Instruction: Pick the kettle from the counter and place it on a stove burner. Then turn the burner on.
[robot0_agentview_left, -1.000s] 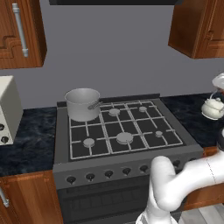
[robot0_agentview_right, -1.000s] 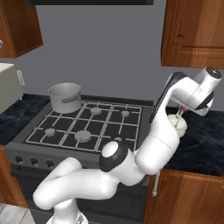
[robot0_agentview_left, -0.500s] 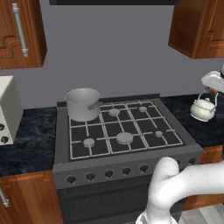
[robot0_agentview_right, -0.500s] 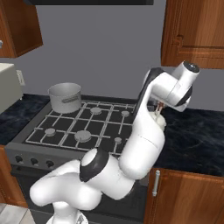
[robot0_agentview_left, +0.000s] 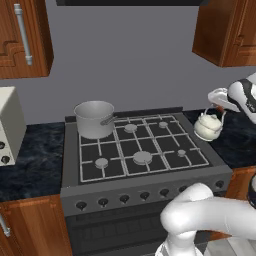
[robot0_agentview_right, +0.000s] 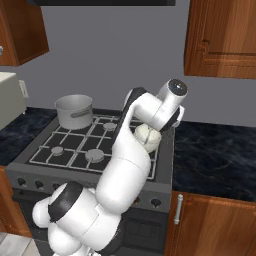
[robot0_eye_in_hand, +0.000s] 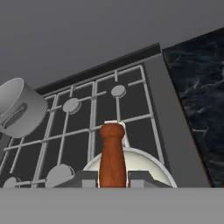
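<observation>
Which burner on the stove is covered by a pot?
The back-left burner, under the grey steel pot. The other burners show bare round caps between the grate lines, such as the large centre one.

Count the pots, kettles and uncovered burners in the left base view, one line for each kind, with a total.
kettle: 1
pot: 1
uncovered burners: 5
Total: 7

arm (robot0_agentview_right: 125, 170): glossy white, rounded segments | joints: dark grey caps (one at the wrist) | base: bulbous white
</observation>
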